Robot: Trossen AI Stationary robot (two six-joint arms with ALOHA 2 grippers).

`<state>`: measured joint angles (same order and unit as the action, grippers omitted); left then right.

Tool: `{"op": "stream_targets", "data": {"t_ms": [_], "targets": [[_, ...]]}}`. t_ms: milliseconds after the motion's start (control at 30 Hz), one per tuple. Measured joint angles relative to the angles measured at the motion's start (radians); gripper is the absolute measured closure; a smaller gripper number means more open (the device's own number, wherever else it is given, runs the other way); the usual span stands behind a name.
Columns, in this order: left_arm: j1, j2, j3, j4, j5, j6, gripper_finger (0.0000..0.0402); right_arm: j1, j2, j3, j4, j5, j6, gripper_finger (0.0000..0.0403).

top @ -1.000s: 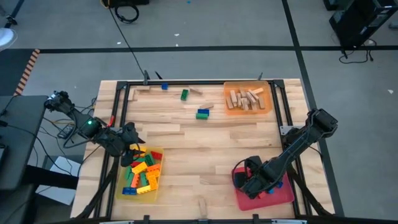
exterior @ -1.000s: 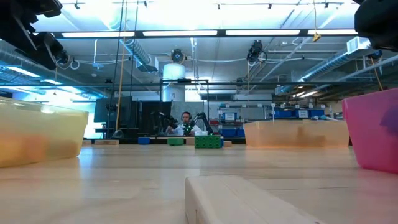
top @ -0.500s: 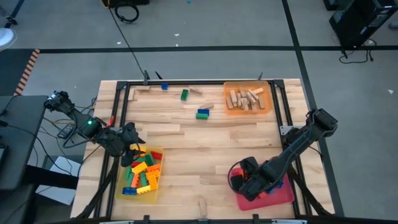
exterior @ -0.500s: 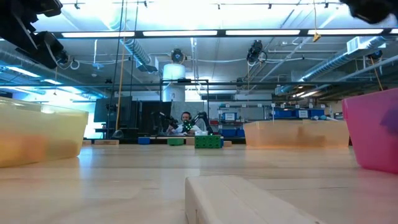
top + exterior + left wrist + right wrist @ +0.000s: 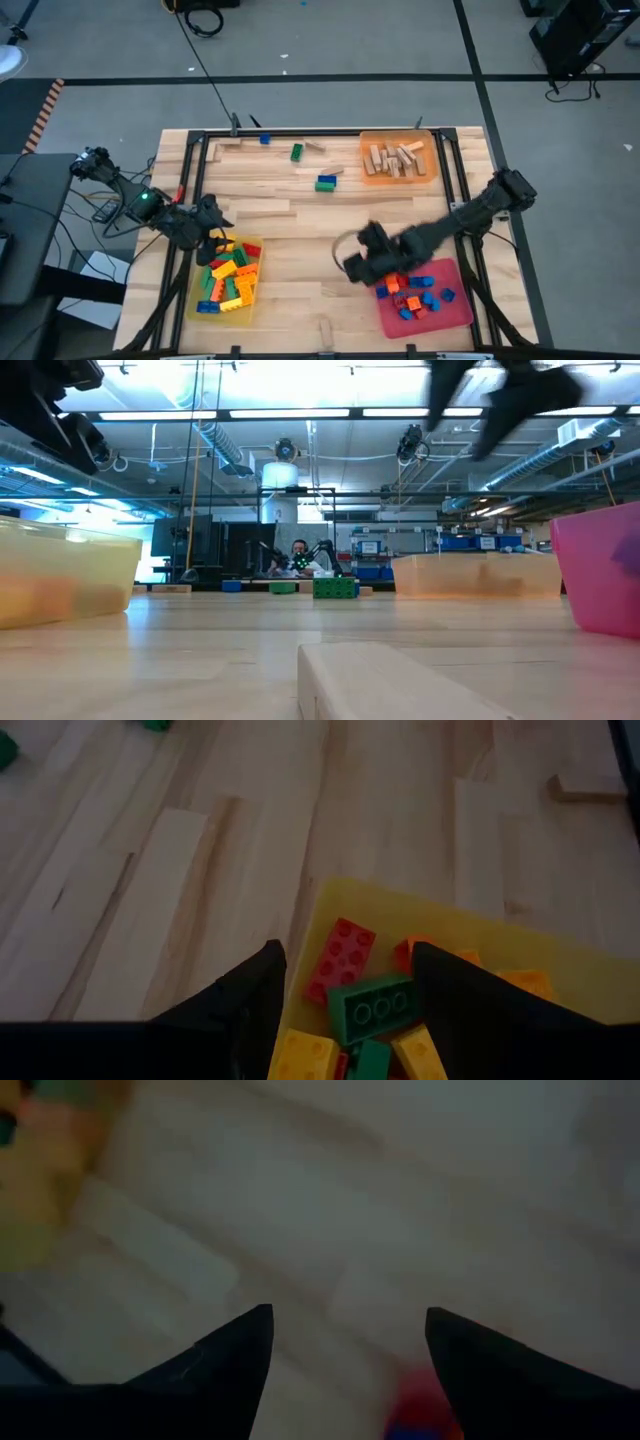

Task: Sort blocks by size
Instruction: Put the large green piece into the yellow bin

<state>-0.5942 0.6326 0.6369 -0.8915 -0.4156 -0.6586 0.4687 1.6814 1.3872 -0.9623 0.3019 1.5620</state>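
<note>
Several larger plastic blocks [image 5: 228, 275] lie in the yellow tray [image 5: 250, 300] at the near left. My left gripper [image 5: 212, 240] hangs open over that tray's far corner, above a red block [image 5: 340, 955] and a green block [image 5: 372, 1008]; nothing is between its fingers. Small orange and blue blocks [image 5: 415, 292] lie in the red tray [image 5: 455, 312] at the near right. My right gripper [image 5: 355, 262] is open and empty above bare table, left of the red tray; its fingers [image 5: 240, 1342] frame only blurred wood.
An orange tray [image 5: 398, 178] with wooden pieces stands at the far right. Loose on the far table lie a blue block [image 5: 263, 138], a green block [image 5: 296, 152], a blue-and-green block [image 5: 326, 183] and wooden pieces [image 5: 314, 146]. Another wooden piece [image 5: 325, 328] lies at the near edge.
My right gripper has risen out of the red tray and swung toward the table's left, over bare wood, rolling as it went. The small blocks in the red tray now lie uncovered. My left arm has kept still.
</note>
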Motion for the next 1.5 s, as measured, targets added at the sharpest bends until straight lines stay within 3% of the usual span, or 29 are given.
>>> {"op": "stream_targets", "data": {"t_ms": [300, 500, 667, 1100, 1233, 1500], "targets": [[0.092, -0.001, 0.000, 0.006, -0.001, 0.027, 0.0177, -0.328, 0.000, 0.021, 0.230, -0.102, -0.646, 0.0126], [0.180, -0.001, 0.000, 0.010, -0.001, 0.032, 0.0177, -0.549, 0.002, 0.021, 0.259, -0.261, -0.908, 0.0134], [0.258, -0.001, 0.000, 0.012, -0.002, 0.032, 0.0177, -0.665, 0.002, 0.021, 0.288, -0.331, -1.107, 0.0135], [0.418, -0.001, 0.000, 0.064, -0.006, 0.037, 0.0177, -0.794, 0.023, 0.023, 0.310, -0.359, -1.464, 0.0135], [0.457, 0.002, 0.000, 0.097, -0.006, 0.055, 0.0177, -0.800, 0.103, 0.030, 0.335, -0.405, -1.512, 0.0135], [0.490, 0.002, 0.000, 0.116, -0.005, 0.045, 0.0177, -0.789, 0.246, 0.094, 0.316, -0.397, -1.612, 0.0135]]}}
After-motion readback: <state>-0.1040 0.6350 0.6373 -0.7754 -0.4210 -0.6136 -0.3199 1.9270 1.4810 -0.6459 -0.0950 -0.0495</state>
